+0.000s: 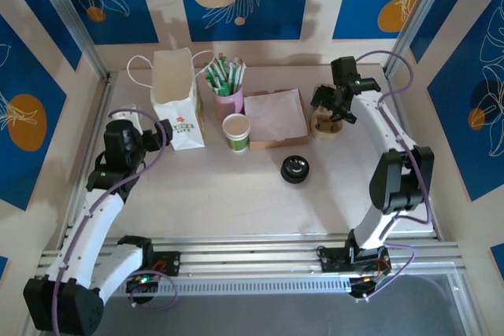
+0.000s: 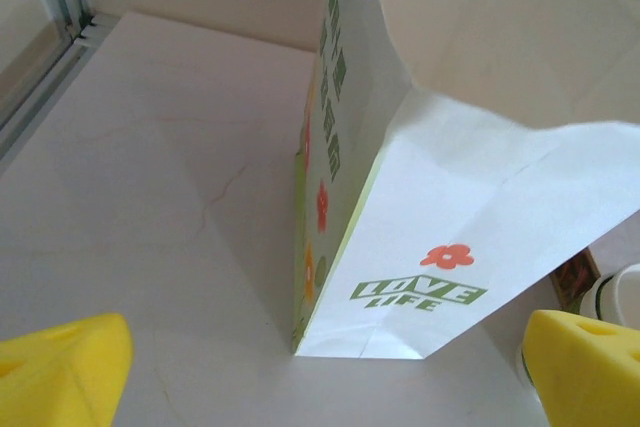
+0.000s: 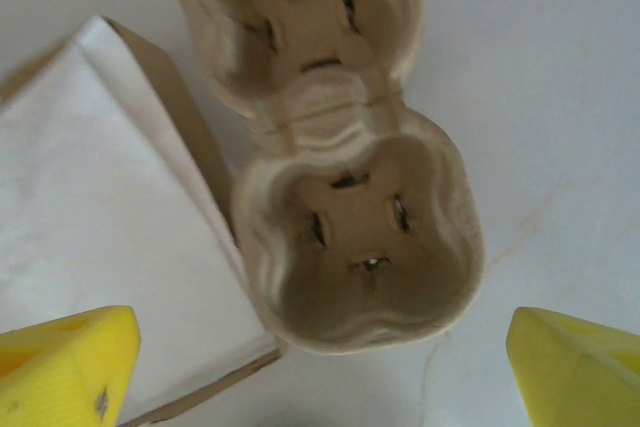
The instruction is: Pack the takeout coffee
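The takeout coffee [image 1: 235,132], a small white cup with a green lower body, stands lidless on the table to the right of the white paper bag [image 1: 177,96]. Its round black lid [image 1: 295,168] lies apart, nearer the front. My left gripper [image 1: 163,133] is open beside the bag's lower left corner. In the left wrist view the bag [image 2: 400,207] stands just ahead of the left gripper [image 2: 325,367], and the cup's rim [image 2: 622,297] peeks in at the right edge. My right gripper [image 1: 332,108] hovers open over a brown pulp cup carrier [image 3: 350,207], its yellow fingers [image 3: 65,362] wide on either side.
A pink cup of green-and-white sticks [image 1: 228,84] stands behind the coffee. A flat cardboard tray with white napkins [image 1: 276,116] lies between it and the carrier. Blue patterned walls close in the back and sides, and a metal rail [image 1: 252,253] runs along the front.
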Robot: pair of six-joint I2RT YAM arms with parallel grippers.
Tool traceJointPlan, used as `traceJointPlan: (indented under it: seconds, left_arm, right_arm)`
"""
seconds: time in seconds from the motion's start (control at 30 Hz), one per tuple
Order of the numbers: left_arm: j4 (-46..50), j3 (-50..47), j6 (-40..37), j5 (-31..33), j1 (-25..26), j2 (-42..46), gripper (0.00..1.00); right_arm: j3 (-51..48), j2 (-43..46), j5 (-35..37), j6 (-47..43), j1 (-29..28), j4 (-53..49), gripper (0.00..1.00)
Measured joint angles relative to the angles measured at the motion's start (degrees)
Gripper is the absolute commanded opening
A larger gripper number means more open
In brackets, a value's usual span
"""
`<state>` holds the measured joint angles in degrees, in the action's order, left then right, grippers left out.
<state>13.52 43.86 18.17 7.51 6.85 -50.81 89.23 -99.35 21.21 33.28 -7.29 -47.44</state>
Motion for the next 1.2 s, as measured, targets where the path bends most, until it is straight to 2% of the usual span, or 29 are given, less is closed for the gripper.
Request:
traceJointPlan:
  seconds: [0.23, 0.43, 0.87, 1.2]
  left_arm:
    - [1.16, -0.44, -0.24, 1.53, 0.07, 0.04, 1.0]
    - [1.51, -0.48, -0.74, 4.59, 1.07, 0.07, 1.0]
    - [2.21, -0.63, -3.45, 7.87, 3.98, 0.04, 1.0]
    - [2.21, -0.66, -3.74, 8.9, 4.72, -0.17, 1.0]
  right_arm:
    - [7.96, -7.06, 0.46, -2.45, 0.42, -6.38, 0.88]
    - [13.46, -12.5, 0.2, -5.64, 0.7, -9.62, 0.78]
    - [25.51, -21.57, -0.44, -11.21, 0.79, -16.15, 0.72]
    - [27.41, -27.02, -0.81, -13.07, 1.68, -18.47, 0.66]
